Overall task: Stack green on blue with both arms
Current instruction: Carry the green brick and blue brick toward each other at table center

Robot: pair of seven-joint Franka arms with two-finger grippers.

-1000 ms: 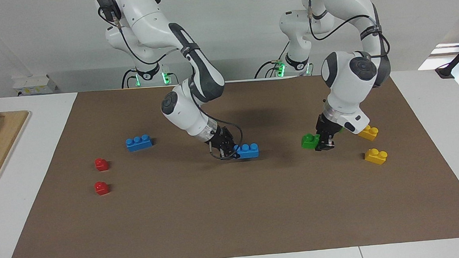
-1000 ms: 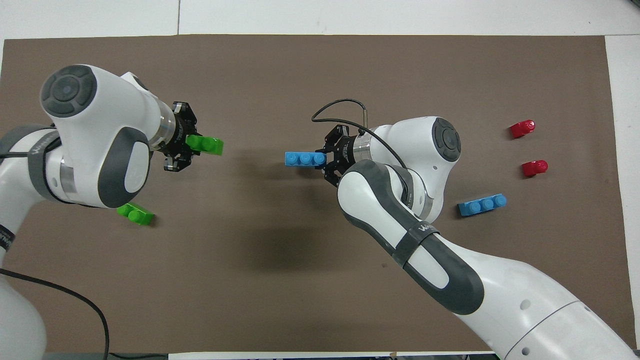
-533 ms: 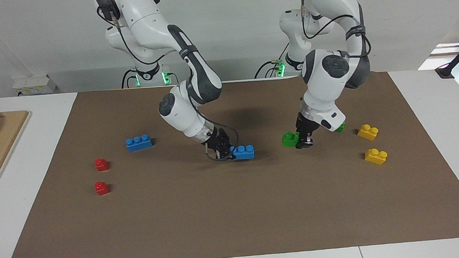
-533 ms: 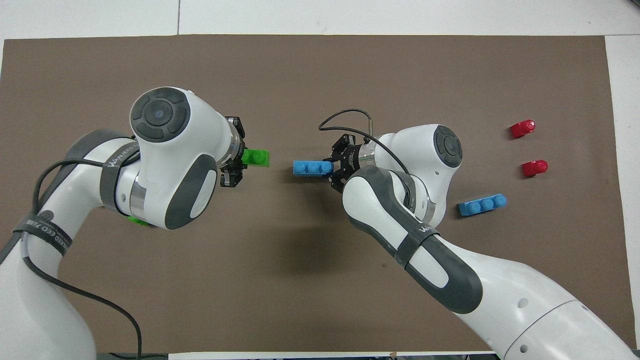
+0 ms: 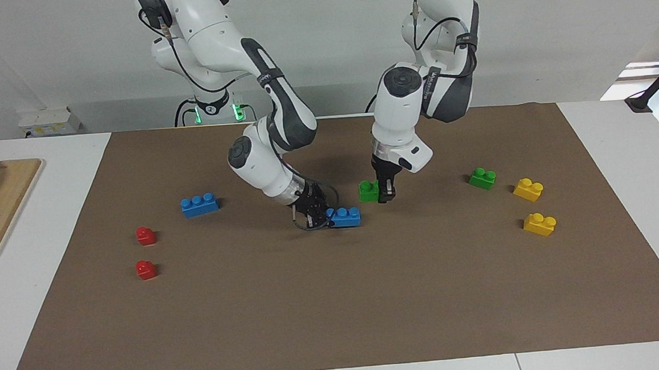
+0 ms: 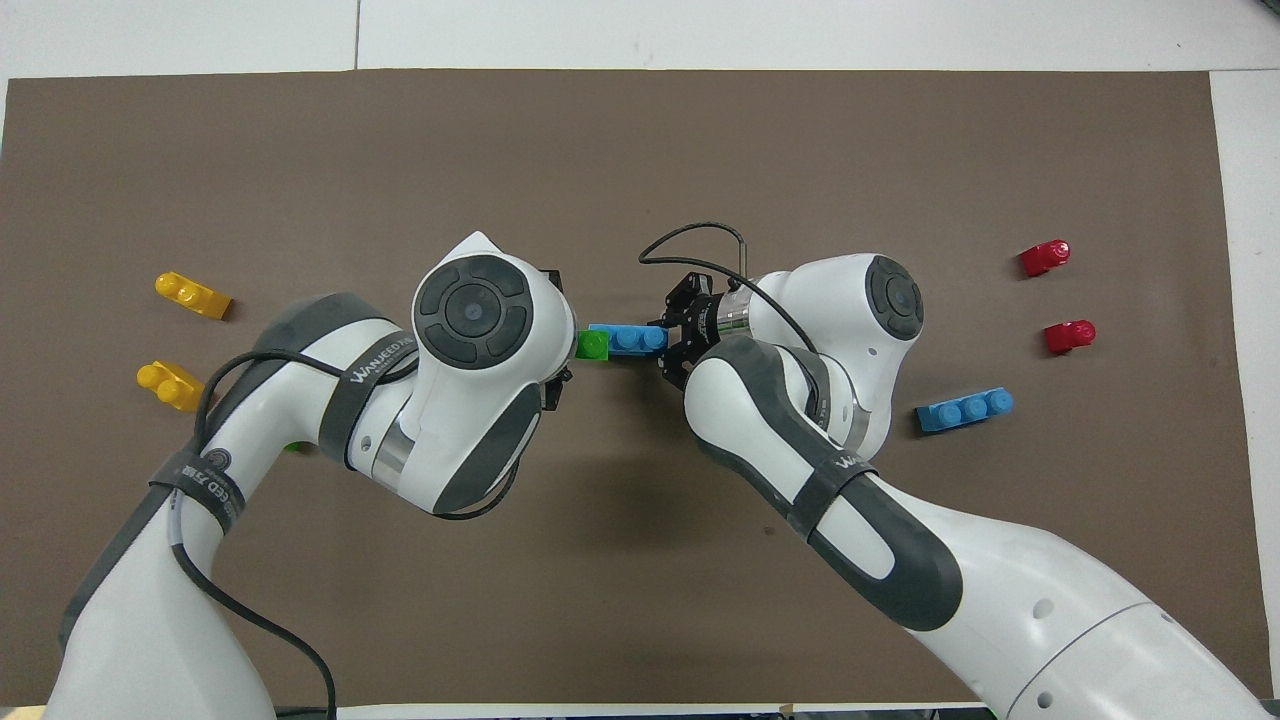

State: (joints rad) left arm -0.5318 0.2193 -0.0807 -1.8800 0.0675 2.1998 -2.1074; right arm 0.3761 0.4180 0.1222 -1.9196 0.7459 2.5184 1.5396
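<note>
Small bright green two-stud plastic brick (image 5: 369, 190) is clamped in the left gripper (image 5: 386, 193), up in the air over the middle of the brown mat (image 5: 336, 299). In the overhead view it overlaps the free end of the bright blue three-stud plastic brick (image 6: 628, 340); the facing view shows green higher than blue and offset toward the left arm's end — not seated on it.

Right gripper (image 5: 315, 214) is closed on the other end of that blue brick, low over the mat. Contact between blue brick and mat can't be made out.

Hidden or hard to read:
- left gripper's fingers are covered by its own wrist in the overhead view; only the facing view shows them pinched on the green brick
- second green brick (image 5: 482, 178) is almost wholly under the left arm from overhead

On the mat: second blue three-stud brick (image 5: 200, 205) toward the right arm's end, with two small red bricks (image 5: 145, 235) farther from the robots than it — two yellow two-stud bricks (image 5: 528, 189) toward the left arm's end, beside the second green.
</note>
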